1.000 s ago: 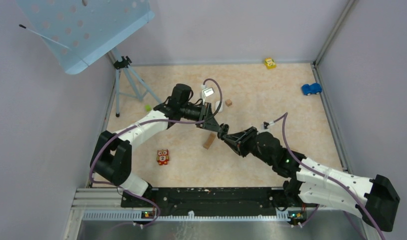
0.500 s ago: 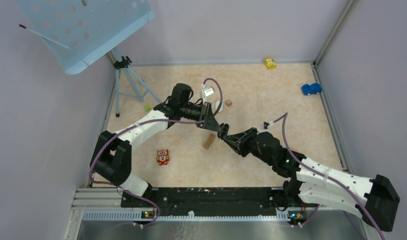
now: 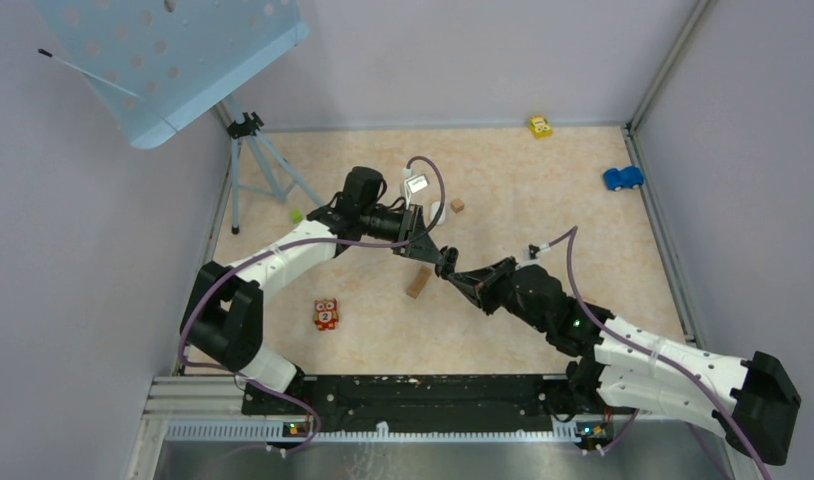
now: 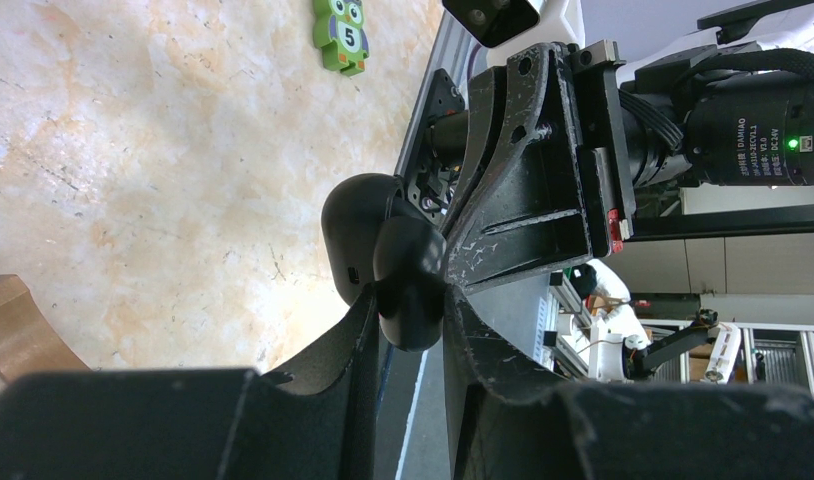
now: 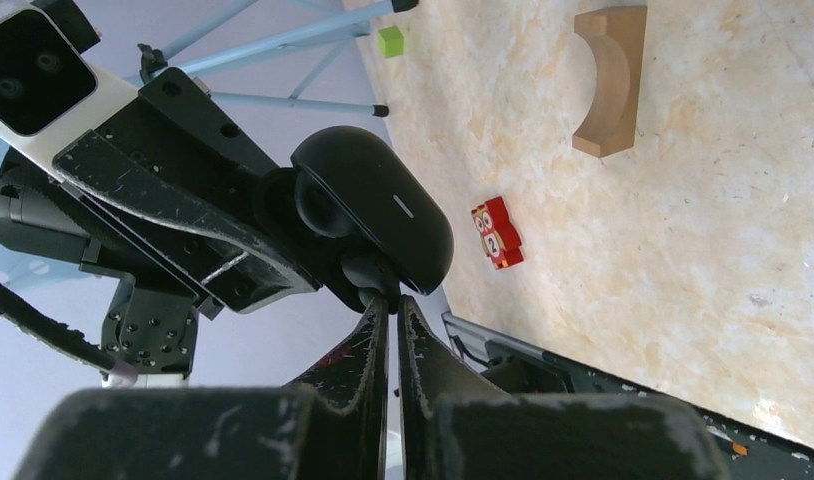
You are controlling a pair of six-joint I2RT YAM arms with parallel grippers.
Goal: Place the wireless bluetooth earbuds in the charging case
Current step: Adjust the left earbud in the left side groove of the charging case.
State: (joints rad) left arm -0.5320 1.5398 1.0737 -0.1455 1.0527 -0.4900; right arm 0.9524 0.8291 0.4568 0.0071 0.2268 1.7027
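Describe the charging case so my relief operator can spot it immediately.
Look at the middle of the table, where the left gripper and right gripper meet tip to tip. Pinched between them is the charging case: a smooth black rounded shell held off the table, unlike the tan arched block lying nearby.

top cam: high, near edge, looking down on whole table (image 3: pixel 543 200). wrist cams: super close, face-to-face, both catching charging case (image 5: pixel 383 205).
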